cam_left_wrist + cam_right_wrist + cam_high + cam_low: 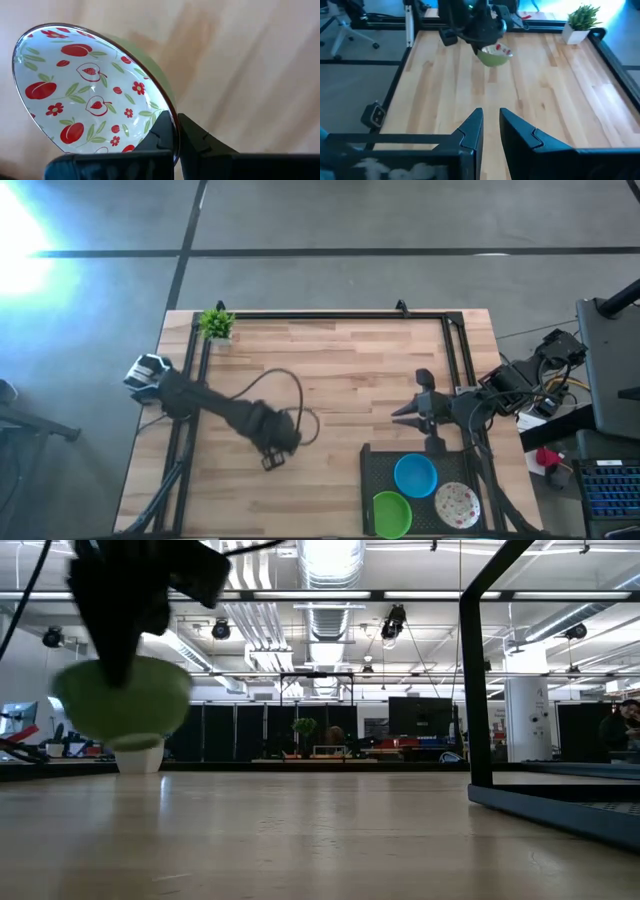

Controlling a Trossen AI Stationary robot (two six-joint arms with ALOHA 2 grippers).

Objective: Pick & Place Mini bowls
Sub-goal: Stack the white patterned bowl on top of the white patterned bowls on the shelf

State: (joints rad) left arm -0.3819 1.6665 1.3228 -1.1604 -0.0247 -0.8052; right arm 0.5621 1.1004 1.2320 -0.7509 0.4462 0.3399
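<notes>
We took the black tray (375, 465), at the near right part of the wooden table (340, 370), as our landmark. Inside it we saw three mini bowls: a blue bowl (415, 475) nearest the table's middle, a plain green bowl (392, 513) on its near side toward the left arm, and a white speckled bowl (457, 505) just beside both, toward the table's right edge.

The left gripper (176, 131) was well to the left of the tray, over bare wood. We found it clenched on the rim of a fourth bowl (90, 90), one finger inside and one outside. That bowl was green outside and white inside, printed with red fruit, flowers and green leaves. In the low view it (122, 700) hung above the tabletop, apart from the wood, and it was tilted. In the right wrist view the same bowl (495, 55) showed under the dark left arm, farther across the table.

The right gripper (491, 131) waited just beyond the tray's far edge, pointing toward the left arm. Its fingers stood a little apart with nothing between them.

A small potted plant (216, 325) stood at the far left corner, well away from the tray.
</notes>
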